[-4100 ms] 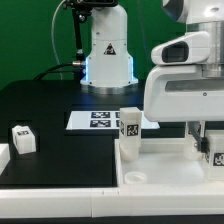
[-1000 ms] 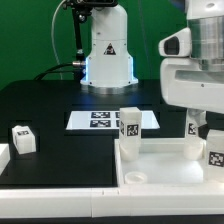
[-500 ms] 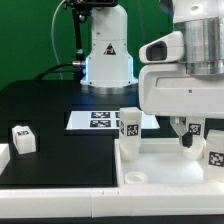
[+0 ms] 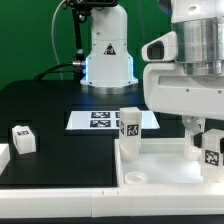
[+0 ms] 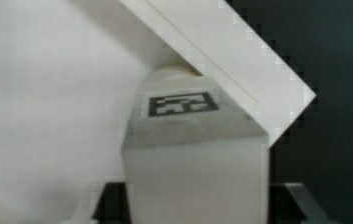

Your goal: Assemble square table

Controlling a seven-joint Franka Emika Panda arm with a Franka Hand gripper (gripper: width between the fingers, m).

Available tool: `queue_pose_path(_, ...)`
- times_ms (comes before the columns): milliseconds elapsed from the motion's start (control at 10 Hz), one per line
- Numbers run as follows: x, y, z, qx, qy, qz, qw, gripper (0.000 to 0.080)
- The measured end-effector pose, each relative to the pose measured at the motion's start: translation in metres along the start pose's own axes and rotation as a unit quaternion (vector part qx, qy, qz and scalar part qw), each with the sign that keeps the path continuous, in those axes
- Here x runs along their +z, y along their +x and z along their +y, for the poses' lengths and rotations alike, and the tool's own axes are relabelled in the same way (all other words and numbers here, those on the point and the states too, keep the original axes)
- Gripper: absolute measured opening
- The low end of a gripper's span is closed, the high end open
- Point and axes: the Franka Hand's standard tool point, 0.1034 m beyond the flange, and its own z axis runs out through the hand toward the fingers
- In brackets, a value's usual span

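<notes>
A robot gripper (image 4: 196, 135) hangs over the white tabletop slab (image 4: 160, 165) at the black table's (image 4: 50, 110) front edge. Its fingers sit around a tagged leg (image 5: 187, 140), though contact is unclear. Another leg (image 4: 129, 127) stands upright at the slab's rear corner.

A robotics lab: a green backdrop (image 4: 30, 40), a black bench (image 4: 50, 110) and the marker board (image 4: 100, 120) with printed tags.

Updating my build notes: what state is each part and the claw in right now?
Tabletop: flat, three legs standing on it.
Near leg: upright, between the claw's fingers.
Far legs: upright, free.
Loose leg: lying on the black table.
Claw: closing around the near leg.
</notes>
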Motion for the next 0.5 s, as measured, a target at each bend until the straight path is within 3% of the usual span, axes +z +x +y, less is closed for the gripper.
queue_pose_path(200,0.0,-0.0013,0.0039,0.183,0.004,-0.011,0.983,0.0288)
queue_pose_path(500,-0.0001,-0.0023,0.0053,0.354,0.007,-0.035,0.935,0.0288)
